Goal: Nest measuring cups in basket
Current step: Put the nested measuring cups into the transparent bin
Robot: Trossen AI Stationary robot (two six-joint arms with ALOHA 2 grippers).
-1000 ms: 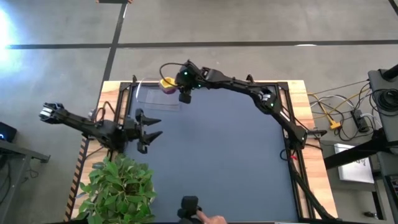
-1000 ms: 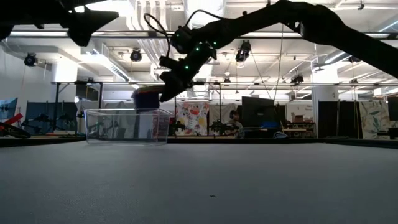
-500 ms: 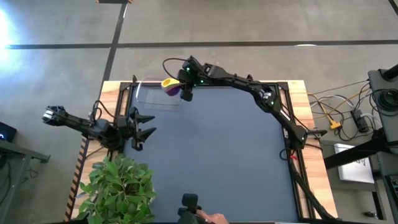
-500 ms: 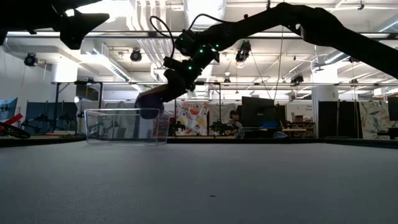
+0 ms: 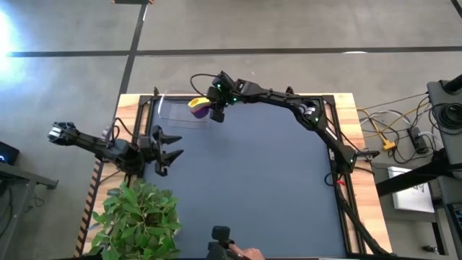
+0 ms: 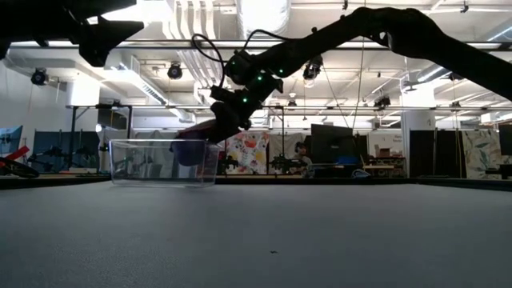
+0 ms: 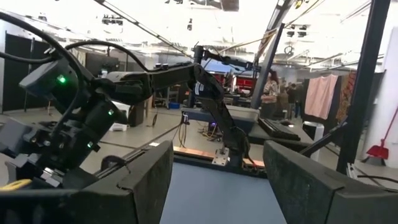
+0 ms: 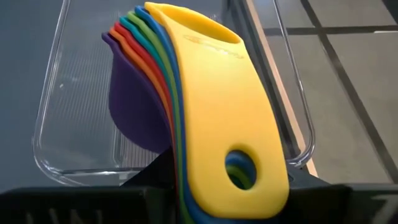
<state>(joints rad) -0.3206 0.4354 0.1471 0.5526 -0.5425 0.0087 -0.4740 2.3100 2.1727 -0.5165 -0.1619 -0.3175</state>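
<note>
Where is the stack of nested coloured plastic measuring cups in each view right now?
High view: stack of nested coloured plastic measuring cups, table's far left corner.
Low view: dark rounded bowl at the bin's rim.
Left wrist view: only a yellow sliver, lower left.
Right wrist view: fills the centre.
Shared landmark: clear rectangular plastic bin, under the stack.

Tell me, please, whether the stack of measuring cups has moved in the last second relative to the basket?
Yes. In the low view the measuring cups, held by the right gripper, have dropped from above the basket rim to partly below it.
</note>
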